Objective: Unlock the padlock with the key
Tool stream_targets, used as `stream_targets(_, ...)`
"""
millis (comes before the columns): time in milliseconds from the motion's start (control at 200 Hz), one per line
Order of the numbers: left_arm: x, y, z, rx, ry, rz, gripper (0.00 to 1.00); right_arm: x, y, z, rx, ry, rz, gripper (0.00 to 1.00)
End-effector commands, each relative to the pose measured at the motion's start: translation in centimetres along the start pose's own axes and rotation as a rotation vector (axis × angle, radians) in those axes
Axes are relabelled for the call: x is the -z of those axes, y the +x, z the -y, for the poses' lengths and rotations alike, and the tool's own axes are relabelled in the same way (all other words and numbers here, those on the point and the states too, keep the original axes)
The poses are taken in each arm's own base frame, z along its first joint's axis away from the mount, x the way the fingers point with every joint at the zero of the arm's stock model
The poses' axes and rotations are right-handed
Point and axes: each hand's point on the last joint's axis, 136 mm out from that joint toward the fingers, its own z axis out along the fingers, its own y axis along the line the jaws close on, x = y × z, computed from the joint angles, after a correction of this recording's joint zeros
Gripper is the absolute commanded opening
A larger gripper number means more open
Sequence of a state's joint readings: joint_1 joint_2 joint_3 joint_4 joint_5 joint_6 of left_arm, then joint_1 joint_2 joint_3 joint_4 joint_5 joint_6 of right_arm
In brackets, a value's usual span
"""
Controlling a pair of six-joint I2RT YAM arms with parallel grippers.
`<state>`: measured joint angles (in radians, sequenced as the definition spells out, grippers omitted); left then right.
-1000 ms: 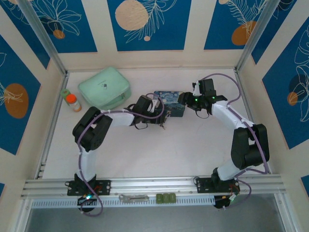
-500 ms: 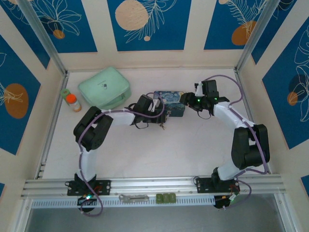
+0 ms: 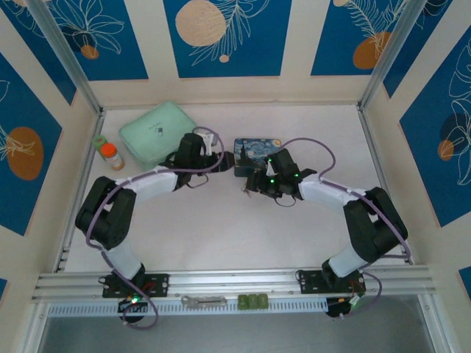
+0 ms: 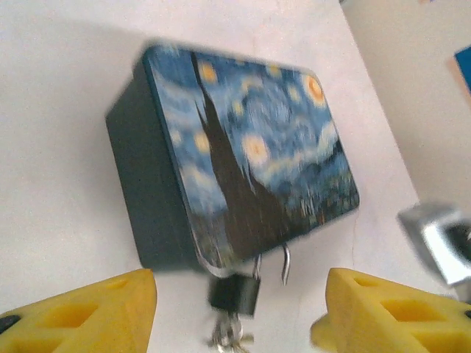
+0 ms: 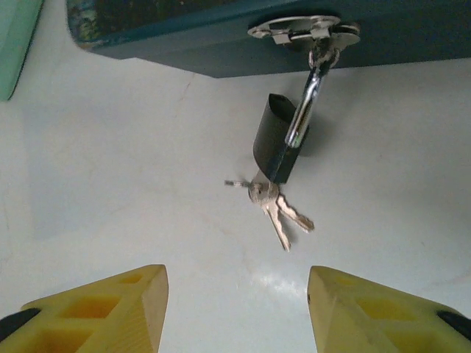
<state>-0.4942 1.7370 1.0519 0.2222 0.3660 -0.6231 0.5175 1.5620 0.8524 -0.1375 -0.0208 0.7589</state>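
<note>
Both arms have shifted: left gripper (image 3: 212, 149) has drawn back left of the tin (image 3: 257, 149), and right gripper (image 3: 255, 184) has swung in below its lower edge.
From above, the tin sits just above centre, with the right gripper at the spot where the padlock hangs. In the left wrist view, yellow fingers (image 4: 81, 312) stand wide apart at the bottom corners, gripping nothing; the padlock (image 4: 235, 294) hangs blurred at the tin's lower edge, bottom centre, with the key (image 4: 228, 337) under it. In the right wrist view, the fingers (image 5: 96, 312) likewise gape empty; the padlock hangs from the hasp (image 5: 305, 31) at upper right, the key bunch at its lower end on the table (image 5: 110, 184).
</note>
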Motion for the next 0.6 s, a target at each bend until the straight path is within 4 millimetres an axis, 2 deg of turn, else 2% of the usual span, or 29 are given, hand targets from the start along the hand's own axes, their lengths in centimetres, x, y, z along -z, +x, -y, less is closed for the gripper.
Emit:
stream_targets(0,-1.7,-3.2,0.5,-0.025,0.059,0.024,0.62,-2.0,-1.4,0.0,-0.053,0.007,0.074,0.5)
stream_targets(160,-4.6,-5.7,-1.3,-0.032,0.016,0.042,0.62,-4.2,-2.0,0.7,-0.074,0.021,0.107,0.43)
stream_targets(365,-7.1,-5.9,-2.5,-0.007,0.014,0.024,0.62,-5.5,-1.8,1.1,-0.04,0.085,0.148,0.37)
stream_targets(445,-7.5,-5.8,-2.6,0.007,0.022,0.015,0.62,-6.0,-1.7,1.2,-0.044,0.073,0.147,0.3)
stream_targets(595,-8.2,-4.9,-3.1,0.004,0.005,-0.028,0.59,-5.9,-1.0,0.4,0.004,0.009,0.078,0.03)
